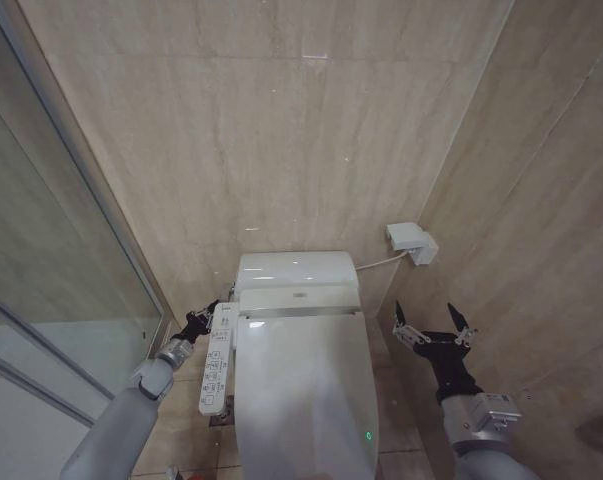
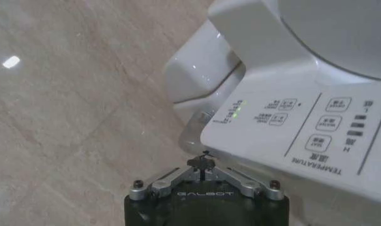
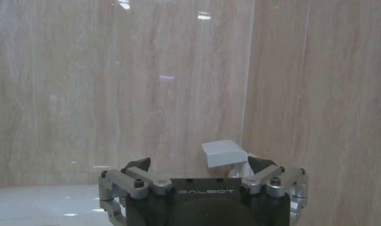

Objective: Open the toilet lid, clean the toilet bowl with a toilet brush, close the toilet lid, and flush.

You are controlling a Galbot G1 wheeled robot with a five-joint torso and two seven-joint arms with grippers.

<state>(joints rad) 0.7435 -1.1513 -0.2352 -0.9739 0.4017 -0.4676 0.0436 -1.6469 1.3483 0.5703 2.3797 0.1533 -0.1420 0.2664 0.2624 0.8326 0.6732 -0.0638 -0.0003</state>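
Head view: toilet lid [image 1: 306, 385] is down flat over the toilet bowl [image 1: 246, 440], against the far tiled wall, so the opening step looks not yet done, or the closing already is; can't tell which. Left gripper [image 1: 203, 322] sits at the far end of the button panel [image 1: 217, 360] on the bowl's left side, probably lined up for a button press (flush?) — judgement only. Right gripper [image 1: 433, 325] hangs in the air to the right of the toilet, well apart from it, fingers spread wide, nothing held; looks parked. White wall box [image 1: 412, 243] with a cable on the right wall. Glass shower screen [image 1: 51, 300] on the left.

Left wrist view: left gripper [image 2: 204, 162] fingertips pinched together to a point, holding nothing, just beside the panel edge [image 2: 303, 136]; touching or not, cannot tell. This view adds the panel's buttons and lit green indicators [image 2: 237, 110], which the head view leaves tiny.

Right wrist view: right gripper [image 3: 203, 165] open wide, empty, facing the wall and the wall box [image 3: 225, 153]. Confirms the spread and nothing between the fingers.
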